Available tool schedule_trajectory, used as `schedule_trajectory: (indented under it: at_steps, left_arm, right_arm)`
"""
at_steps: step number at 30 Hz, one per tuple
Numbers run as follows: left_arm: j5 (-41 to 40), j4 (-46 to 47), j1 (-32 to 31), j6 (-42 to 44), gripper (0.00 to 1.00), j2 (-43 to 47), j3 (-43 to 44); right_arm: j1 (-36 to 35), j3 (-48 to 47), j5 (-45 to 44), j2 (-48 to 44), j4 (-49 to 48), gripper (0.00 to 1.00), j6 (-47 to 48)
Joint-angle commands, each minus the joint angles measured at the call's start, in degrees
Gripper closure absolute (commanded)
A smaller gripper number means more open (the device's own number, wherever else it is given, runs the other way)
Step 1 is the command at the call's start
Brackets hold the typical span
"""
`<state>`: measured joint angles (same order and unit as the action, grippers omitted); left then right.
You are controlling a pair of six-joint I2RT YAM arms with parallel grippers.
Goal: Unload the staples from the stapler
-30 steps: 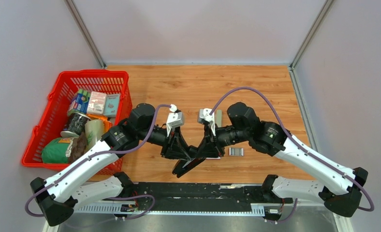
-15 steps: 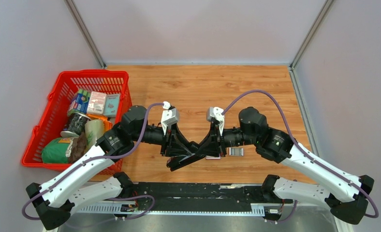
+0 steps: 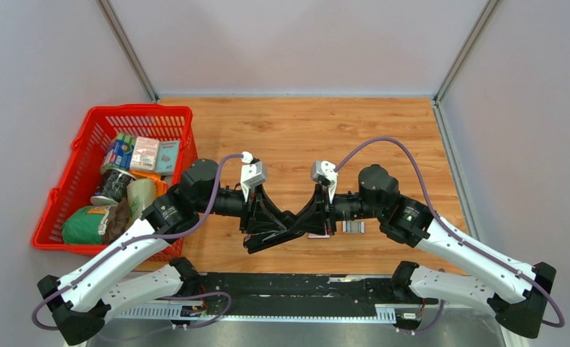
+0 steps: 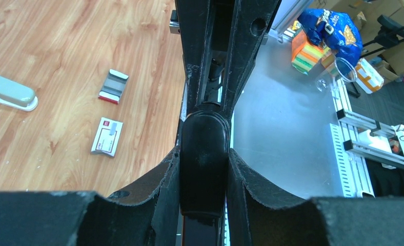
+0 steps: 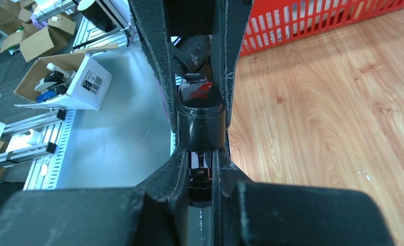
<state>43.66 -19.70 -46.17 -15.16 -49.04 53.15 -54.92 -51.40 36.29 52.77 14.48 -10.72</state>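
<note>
Wooden table (image 3: pixel 304 130): you have the long black stapler (image 3: pixel 264 242) held at the middle of the near edge. The left gripper (image 4: pixel 204 164) is clamped on one end and the right gripper (image 5: pixel 200 128) on the other, likely so one arm steadies while the other works the magazine. The small silvery-grey open tray lies on the wood just beside the right gripper.

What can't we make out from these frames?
Whether the black stapler is loaded: top view too small and dark; in the wrist views fingers cover it.
Print on the box: left wrist, too small.
Grey stapler: left wrist, cut off by left edge.
</note>
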Motion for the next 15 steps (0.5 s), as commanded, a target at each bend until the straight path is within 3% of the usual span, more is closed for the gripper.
schedule_trajectory:
  at_steps: [1, 15]
  left_arm:
    - [-7.89, 16.10, 0.91, -0.49, 1.00, 1.93, 3.81]
    - [-12.98, 14.52, 0.91, 2.50, 1.00, 1.93, 6.18]
  right_arm:
    - [-1.33, 3.84, 6.77, 1.45, 4.77, 1.00, -2.90]
    - [-2.48, 9.38, 7.92, 2.77, -2.70, 1.00, -7.21]
